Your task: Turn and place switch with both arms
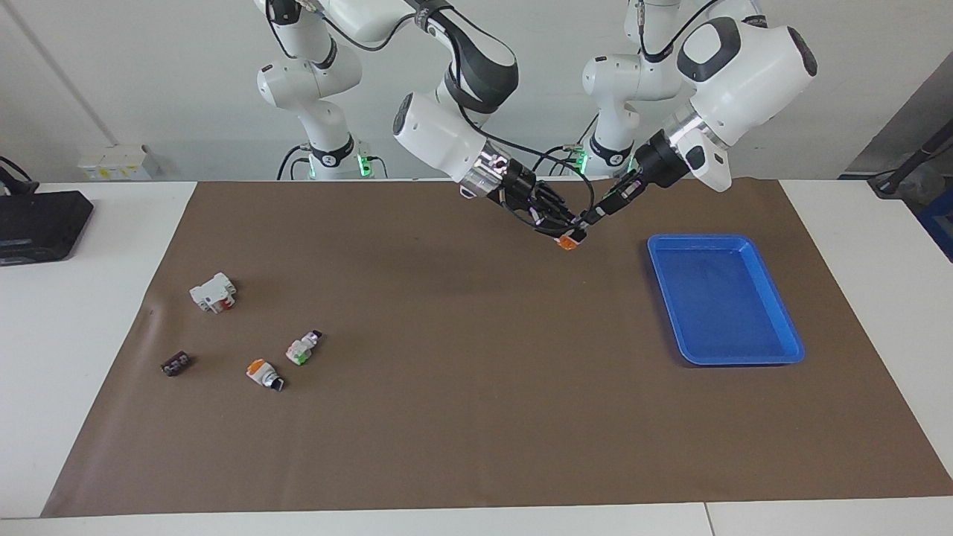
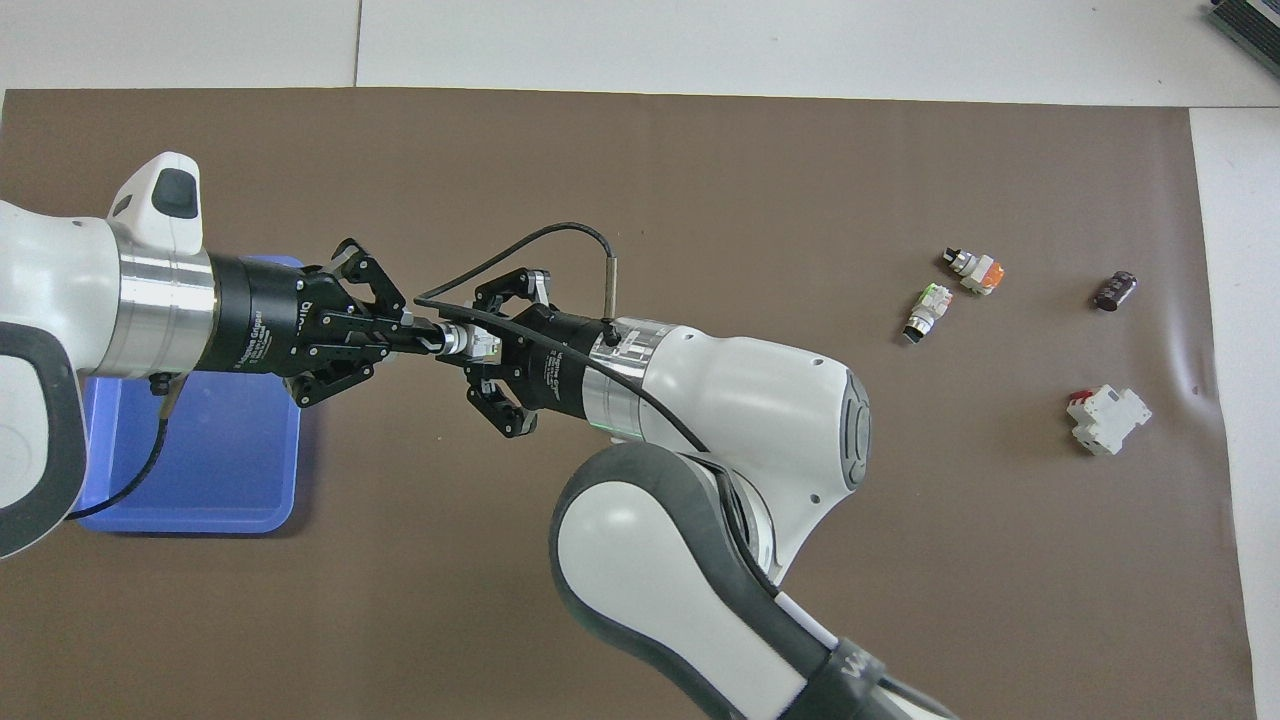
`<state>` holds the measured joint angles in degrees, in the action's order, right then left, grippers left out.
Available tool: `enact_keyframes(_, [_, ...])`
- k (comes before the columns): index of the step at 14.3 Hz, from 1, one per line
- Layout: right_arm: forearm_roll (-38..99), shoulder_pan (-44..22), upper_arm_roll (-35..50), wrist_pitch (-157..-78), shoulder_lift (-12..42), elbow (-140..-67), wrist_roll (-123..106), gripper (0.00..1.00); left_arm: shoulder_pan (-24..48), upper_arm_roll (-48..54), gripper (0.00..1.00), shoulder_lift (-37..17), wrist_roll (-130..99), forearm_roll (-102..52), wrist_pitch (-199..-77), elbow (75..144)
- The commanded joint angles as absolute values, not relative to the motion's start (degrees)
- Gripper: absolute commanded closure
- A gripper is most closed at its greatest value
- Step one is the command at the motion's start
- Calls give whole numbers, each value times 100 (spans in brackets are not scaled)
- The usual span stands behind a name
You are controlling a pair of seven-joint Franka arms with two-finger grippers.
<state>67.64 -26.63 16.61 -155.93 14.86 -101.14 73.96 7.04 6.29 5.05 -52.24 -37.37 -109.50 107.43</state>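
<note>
The switch point(image 1: 568, 240), white with an orange cap, hangs in the air between my two grippers, over the brown mat beside the blue tray point(image 1: 744, 246). My right gripper point(image 1: 560, 228) grips it from the right arm's end, with the orange cap at its fingertips. My left gripper point(image 1: 593, 217) meets it from the tray's end and closes on its other end. In the overhead view the switch point(image 2: 468, 343) shows as a short white piece between the left gripper point(image 2: 428, 338) and the right gripper point(image 2: 482, 350). Its black tip and green patch are hidden.
Toward the right arm's end of the mat lie a stubby orange-capped switch point(image 1: 264, 374), a green-faced white switch point(image 1: 303, 348), a white breaker with red point(image 1: 214, 292) and a small dark part point(image 1: 176, 364). The tray point(image 2: 220, 470) holds nothing. A black box point(image 1: 37, 223) sits off the mat.
</note>
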Motion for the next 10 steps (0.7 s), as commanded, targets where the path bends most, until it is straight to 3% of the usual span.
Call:
enact_keyframes(1, [6776,-2707,1714,-15803,1661,-9888,7312,100,1002,765,100,747,-5827,-3911,-10819,10969])
enact_keyframes(10, [6776,-2707,1714,-15803,1661,-9888,7312,100,1002,835,100,729,-6231,-3920,-11039,10969])
